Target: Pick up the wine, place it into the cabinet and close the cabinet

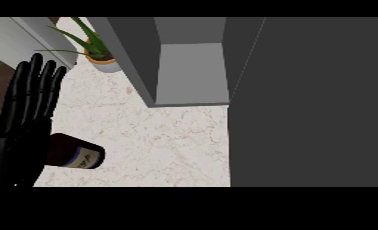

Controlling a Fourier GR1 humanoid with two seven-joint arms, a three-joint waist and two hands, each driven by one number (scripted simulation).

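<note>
Left robot hand [28,119] partly hiding wine [77,155]

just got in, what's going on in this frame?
The left hand shows at the view's left edge, open, fingers straight and pointing up. A wine bottle lies on its side on the counter, its near end hidden behind the hand. The cabinet stands open ahead, its shelf bare, with the dark door swung out at the right. A potted plant sits beside the cabinet. The wine is not yet in the cabinet. The right hand isn't in view.
</note>
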